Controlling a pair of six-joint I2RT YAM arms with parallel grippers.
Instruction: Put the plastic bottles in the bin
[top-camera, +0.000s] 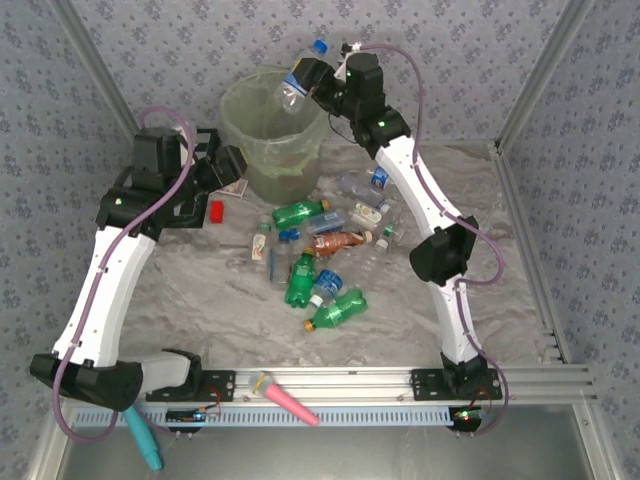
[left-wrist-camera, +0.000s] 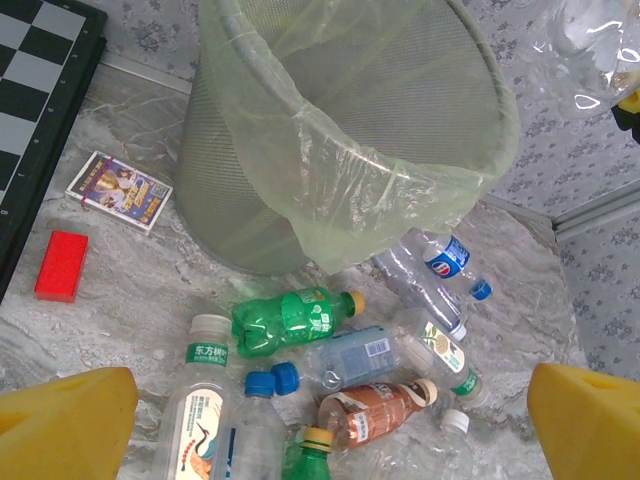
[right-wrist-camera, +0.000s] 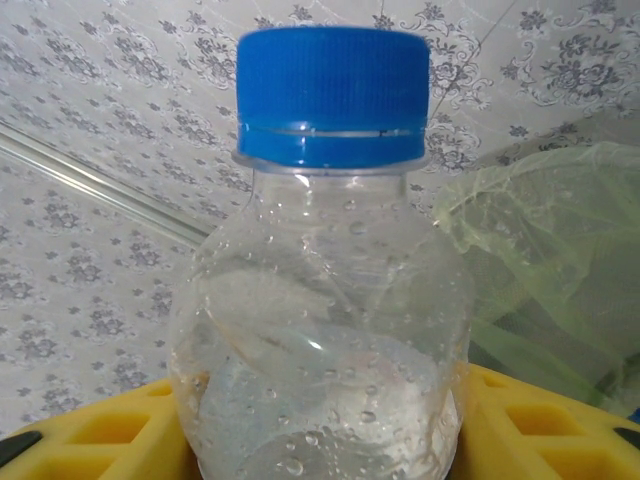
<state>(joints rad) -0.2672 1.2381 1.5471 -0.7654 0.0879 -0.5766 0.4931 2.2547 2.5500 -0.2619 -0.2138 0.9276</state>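
Observation:
My right gripper (top-camera: 318, 88) (right-wrist-camera: 320, 440) is shut on a clear bottle with a blue cap (top-camera: 298, 82) (right-wrist-camera: 325, 300), held tilted above the far rim of the bin (top-camera: 268, 140); its yellow fingers (right-wrist-camera: 545, 420) press both sides. The bin (left-wrist-camera: 400, 170) is a pale-green bucket with a thin bag liner. Several plastic bottles lie on the table in front of it: a green one (top-camera: 298, 213) (left-wrist-camera: 285, 322), a brown one (top-camera: 340, 242) (left-wrist-camera: 375, 415), a blue-labelled clear one (left-wrist-camera: 440, 258), and two more green ones (top-camera: 300, 280) (top-camera: 335, 310). My left gripper (top-camera: 228, 170) (left-wrist-camera: 320, 440) hangs open left of the bin, above the card pack.
A red block (top-camera: 216, 211) (left-wrist-camera: 61, 265) and a card pack (left-wrist-camera: 119, 190) lie left of the bin, beside a chessboard (left-wrist-camera: 40, 90). A pink tool (top-camera: 285, 397) and a teal tool (top-camera: 143, 440) rest at the near rail. Metal frame posts border the table.

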